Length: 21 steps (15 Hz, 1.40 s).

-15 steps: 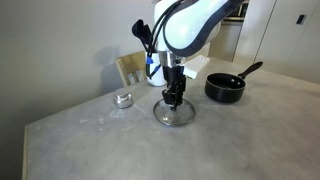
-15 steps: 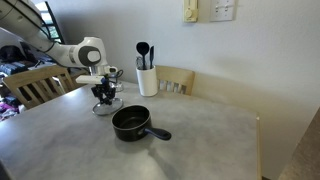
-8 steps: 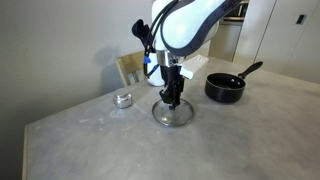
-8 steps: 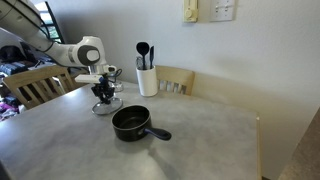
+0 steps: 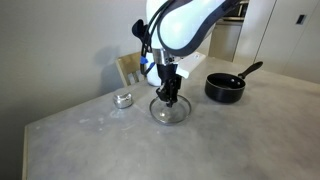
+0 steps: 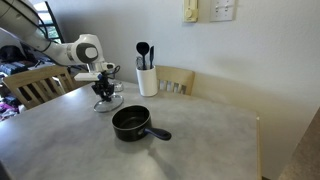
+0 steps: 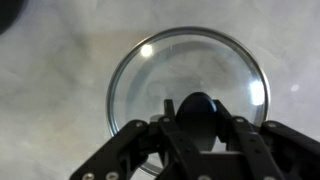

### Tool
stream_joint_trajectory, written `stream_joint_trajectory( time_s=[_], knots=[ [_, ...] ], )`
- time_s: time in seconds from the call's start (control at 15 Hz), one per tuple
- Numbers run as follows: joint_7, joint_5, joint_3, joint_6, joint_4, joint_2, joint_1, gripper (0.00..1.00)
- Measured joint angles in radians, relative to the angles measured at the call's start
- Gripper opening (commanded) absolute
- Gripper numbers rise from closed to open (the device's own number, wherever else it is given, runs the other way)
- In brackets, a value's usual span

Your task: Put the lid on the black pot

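— Now that the gripper sits over the lid, what has changed in the last second?

— Not much. In an exterior view the gripper and lid stand a touch higher and further from the pot than a second ago. The lid's rim looks barely clear of the table, though I can't swear to a gap.

— So it has hold?

— I'd say yes. In the wrist view the fingers close in on either side of the knob, clamped round it with no daylight showing. My reading is that the grasp is done and the lift has just begun. The carry to the pot is all still to come.

— And the pot?

— Well apart from the lid, open and empty, its long handle pointing away.

— What are we handling?

— A round, flat disc of clear glass with a thin metal rim, glossy enough to throw back two lamp spots. The knob is a smooth, dark dome. The pot is low, round and matt black. The table is pale, mottled stone, and a small silver piece sits near the lid.
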State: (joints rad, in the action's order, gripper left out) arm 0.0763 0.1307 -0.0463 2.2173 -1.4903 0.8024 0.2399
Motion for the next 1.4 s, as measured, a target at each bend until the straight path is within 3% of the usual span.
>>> stream_joint_trajectory(
  time_s=[0.27, 0.53, 0.8, 1.0, 1.4],
  knots=[
    [0.03, 0.035, 0.003, -0.015, 0.013, -0.032, 0.029, 0.15],
    [0.064, 0.087, 0.012, -0.105, 0.011, -0.098, 0.059, 0.15],
    [0.038, 0.137, 0.027, -0.149, -0.018, -0.168, 0.046, 0.15],
    [-0.049, 0.188, 0.04, -0.103, -0.082, -0.22, -0.001, 0.15],
    [-0.184, 0.202, 0.05, 0.116, -0.23, -0.259, -0.132, 0.15]
  ],
)
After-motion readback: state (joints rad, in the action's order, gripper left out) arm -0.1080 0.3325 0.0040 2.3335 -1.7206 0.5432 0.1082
